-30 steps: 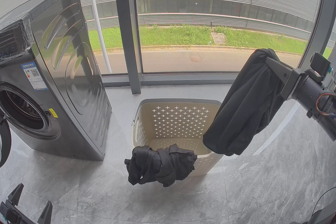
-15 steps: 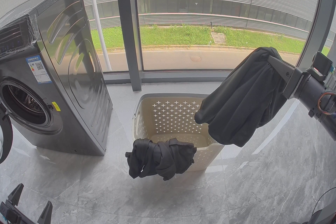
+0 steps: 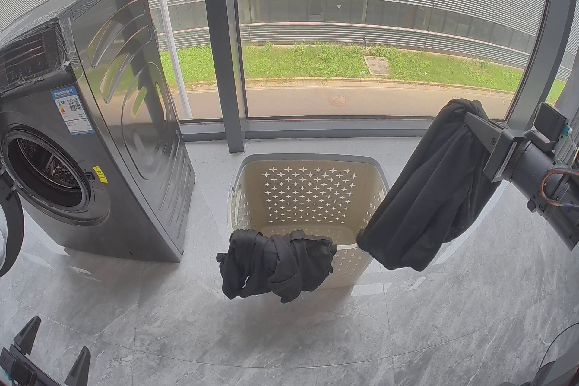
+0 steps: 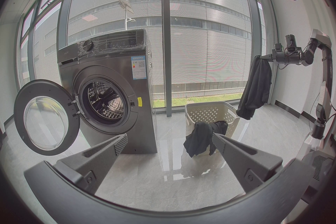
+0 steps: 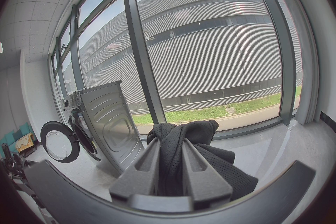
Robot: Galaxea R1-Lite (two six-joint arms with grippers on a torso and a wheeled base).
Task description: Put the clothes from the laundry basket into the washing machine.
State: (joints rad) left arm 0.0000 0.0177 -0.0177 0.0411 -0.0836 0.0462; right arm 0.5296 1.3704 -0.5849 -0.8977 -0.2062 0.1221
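Right gripper (image 5: 170, 146) clamped on dark garment (image 3: 431, 194), hanging long-axis down below it beside the laundry basket (image 3: 307, 157); open drum (image 3: 48, 176) of the washing machine (image 3: 126, 104) lies well to its left, past the basket; left gripper (image 4: 168, 137) wide, empty, nearer the drum.

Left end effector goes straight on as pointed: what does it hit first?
Likely the window pillar, past the gap between washing machine and laundry basket. Depth is unclear; the left end effector might graze the machine's corner first.
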